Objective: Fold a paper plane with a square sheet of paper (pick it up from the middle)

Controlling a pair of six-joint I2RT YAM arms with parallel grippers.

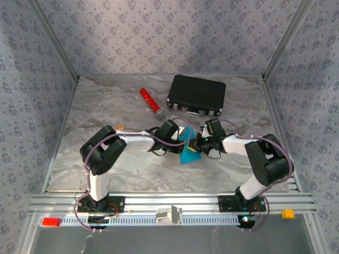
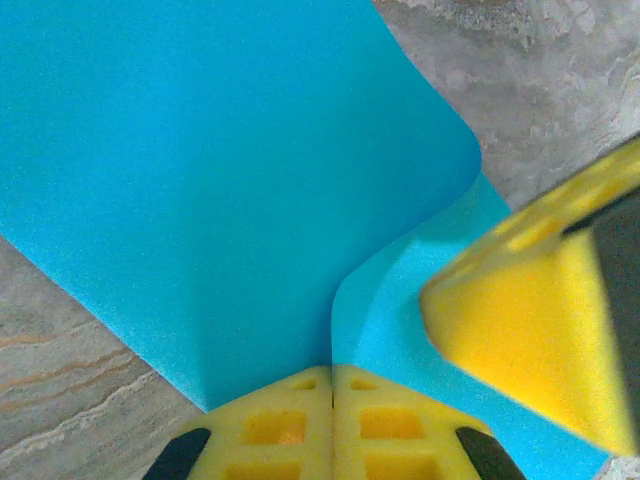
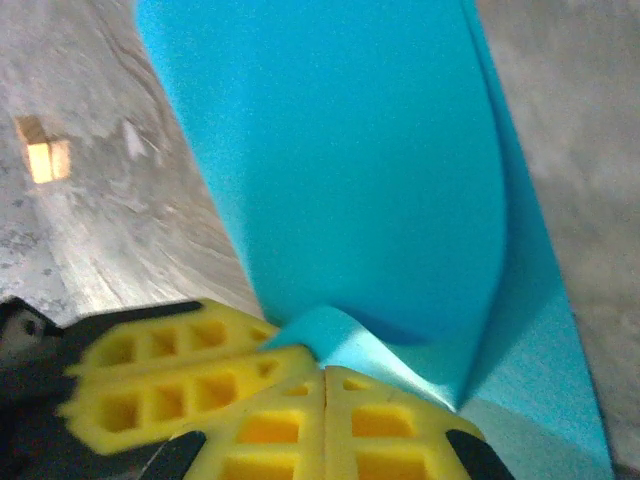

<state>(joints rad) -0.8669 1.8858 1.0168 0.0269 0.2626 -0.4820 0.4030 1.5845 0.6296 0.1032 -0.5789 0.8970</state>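
At the table's middle: the square sheet of paper (image 1: 189,154) curls between both arms, near the black case (image 1: 196,95).
Left gripper (image 2: 332,372): jaws pressed together, pinching the sheet's edge.
Right gripper (image 3: 325,372): clamped on a curled fold, just beside the left fingers.
Red cylinder (image 1: 152,103): lying left of the case.

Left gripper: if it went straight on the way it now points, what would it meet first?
The bright cyan-blue square sheet of paper: the left gripper is shut on it, and it curves just ahead. A yellow finger of the right gripper stands right of that line; depth is unclear.
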